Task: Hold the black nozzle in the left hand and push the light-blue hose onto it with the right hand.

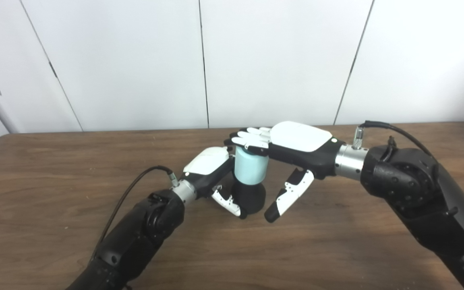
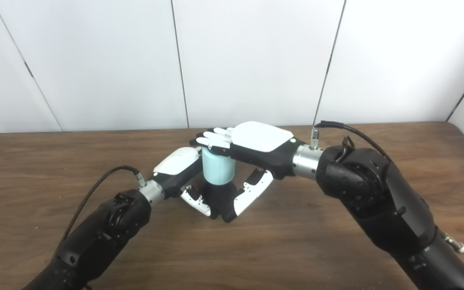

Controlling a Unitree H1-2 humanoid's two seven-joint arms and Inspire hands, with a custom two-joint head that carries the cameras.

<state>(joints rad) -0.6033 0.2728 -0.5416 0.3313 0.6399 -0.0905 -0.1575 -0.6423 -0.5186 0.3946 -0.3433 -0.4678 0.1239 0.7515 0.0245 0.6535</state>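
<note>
The black nozzle (image 1: 250, 197) stands upright on the table, mid-centre. The short light-blue hose (image 1: 250, 169) sits upright on top of it, its lower end over the nozzle's top. My left hand (image 1: 210, 163) reaches in from the left, its fingers wrapped around the nozzle's far side and its thumb curled across the nozzle's front. My right hand (image 1: 292, 139) lies flat, palm down, on the hose's top end, with its fingers stretched straight out to the left and its thumb hanging down apart to the right of the nozzle. The join between hose and nozzle is in plain view.
The brown wooden table (image 1: 54, 169) bears only the nozzle and hose. White wall panels (image 1: 135, 60) stand behind its far edge. A black cable (image 1: 127, 193) loops off my left wrist, and another (image 1: 393, 131) off my right wrist.
</note>
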